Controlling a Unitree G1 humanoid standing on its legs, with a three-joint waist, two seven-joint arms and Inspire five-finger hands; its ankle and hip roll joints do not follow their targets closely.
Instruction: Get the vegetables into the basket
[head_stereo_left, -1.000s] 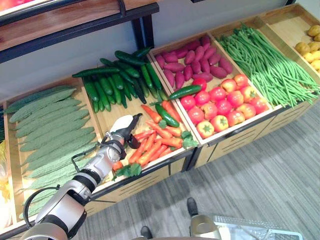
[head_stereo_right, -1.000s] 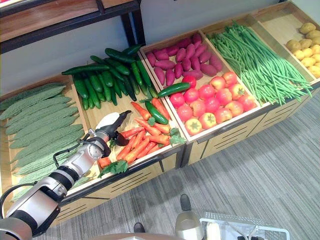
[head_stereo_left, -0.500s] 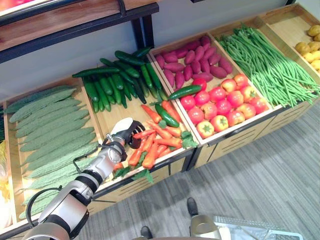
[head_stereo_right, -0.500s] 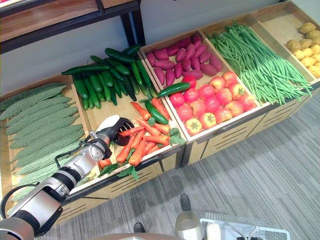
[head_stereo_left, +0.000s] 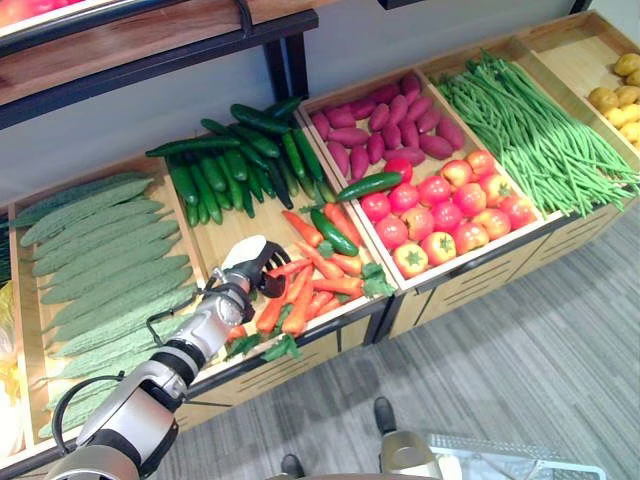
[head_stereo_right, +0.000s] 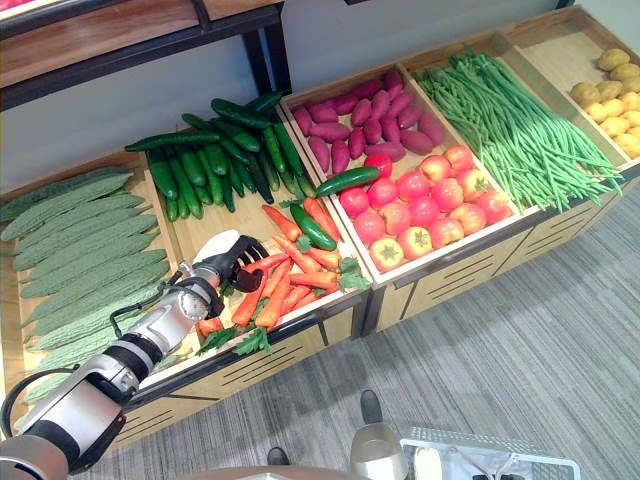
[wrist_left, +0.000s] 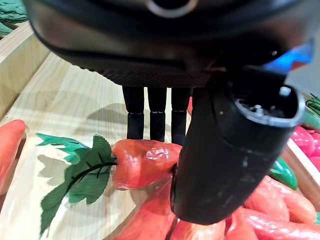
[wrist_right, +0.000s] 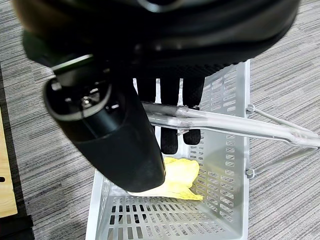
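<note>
Orange carrots (head_stereo_left: 322, 272) with green tops lie in a wooden bin (head_stereo_left: 222, 232). My left hand (head_stereo_left: 245, 268) reaches into that bin. Its fingers (wrist_left: 156, 117) and thumb (wrist_left: 225, 150) close round one carrot (wrist_left: 142, 160), which rests among the pile. My right hand (wrist_right: 115, 135) is curled round the metal handle (wrist_right: 225, 125) of a white mesh basket (wrist_right: 227, 165) low over the carpet. A yellow vegetable (wrist_right: 175, 175) lies inside it. The basket's rim (head_stereo_left: 520, 462) shows at the lower edge of the left eye view.
Neighbouring bins hold bitter gourds (head_stereo_left: 100, 250), cucumbers (head_stereo_left: 240, 150), purple sweet potatoes (head_stereo_left: 385, 120), tomatoes (head_stereo_left: 445, 205), green beans (head_stereo_left: 530, 130) and potatoes (head_stereo_left: 620, 95). A dark shelf (head_stereo_left: 150, 40) overhangs the back. Grey carpet (head_stereo_left: 520, 350) lies in front.
My left hand went from spread above the carrots to closed on one. Several carrots shifted toward the bin's front edge.
</note>
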